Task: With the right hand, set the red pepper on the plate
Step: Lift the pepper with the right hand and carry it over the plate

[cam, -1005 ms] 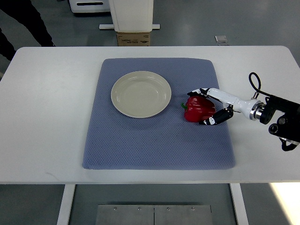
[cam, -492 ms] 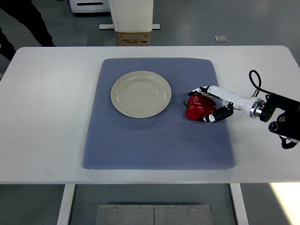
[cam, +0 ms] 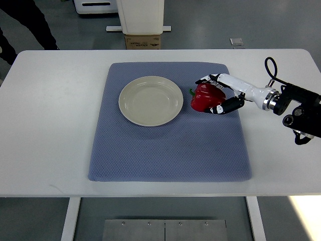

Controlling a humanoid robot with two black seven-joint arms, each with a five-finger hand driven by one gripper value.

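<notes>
Top view, steeply down onto a white worktop (cam: 55,125). Spread across the middle, a blue-grey mat (cam: 165,150) with rounded corners and a fine dotted weave. On the mat's upper half, left of centre, a round cream plate (cam: 151,100), bare inside, shallow rim all round.

Just right of the plate, apart from its rim by a narrow strip of mat: a red pepper (cam: 203,98), glossy, with a small green stem pointing left toward the plate. Wrapped round the pepper, the right robot hand (cam: 216,94), white with black joints, reaching in from the right edge. Fingers (cam: 206,79) curled over the pepper's far side, thumb pressed against its near right side, so clamped on the pepper from both sides. The pepper hangs clear of the mat.

Behind the hand, a white forearm running to a silver wrist ring, then black arm housing (cam: 303,113) near the right edge, with a black cable looping above it.

No left arm anywhere in sight.

Beyond the worktop's far edge, grey floor, a white stand (cam: 140,15) over a cardboard box (cam: 143,41), and dark trouser legs of a person (cam: 30,22) at the upper left corner.
</notes>
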